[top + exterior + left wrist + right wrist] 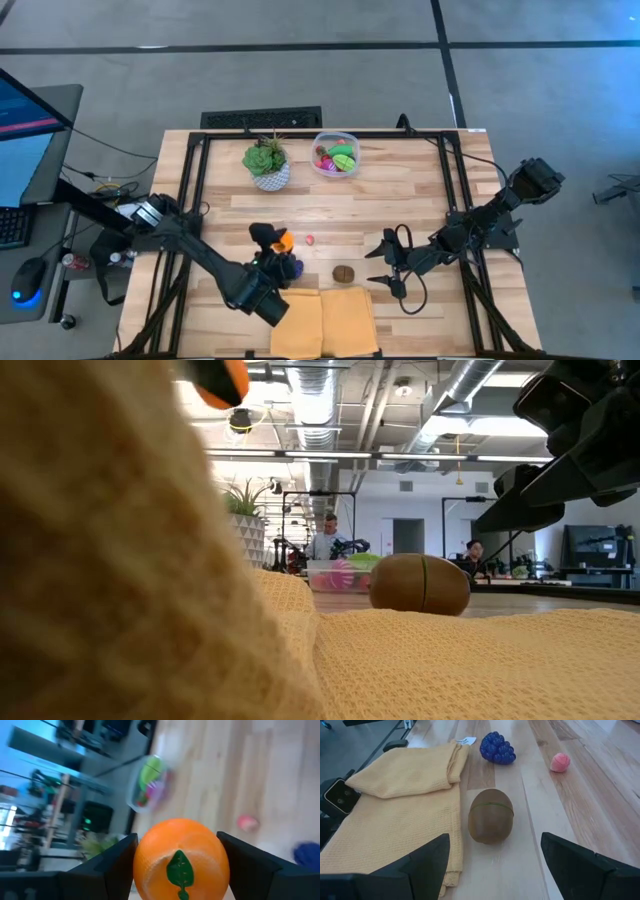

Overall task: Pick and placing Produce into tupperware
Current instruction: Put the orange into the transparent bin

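My left gripper [272,240] is shut on an orange toy fruit [180,862] with a green leaf, held above the table near the middle front. A blue grape bunch [288,267], a small pink piece [310,241] and a brown kiwi-like piece [491,816] rest on the wood. The clear tupperware [336,155] stands at the far middle with green, pink and red produce inside. My right gripper [383,268] stands open just right of the brown piece; its fingers touch nothing. My left gripper pinches the orange by its two opposite sides [142,862] between its two fingers, the leaf facing back toward the wrist. The fingers slant downward toward the table's far side. The orange [220,380] hangs clear of the table.
A folded yellow cloth [325,320] lies at the near edge and fills the low view's front. A green plant in a white pot [267,165] stands left of the tupperware. Bare wood lies between the loose produce and the tupperware. People sit in the room beyond.
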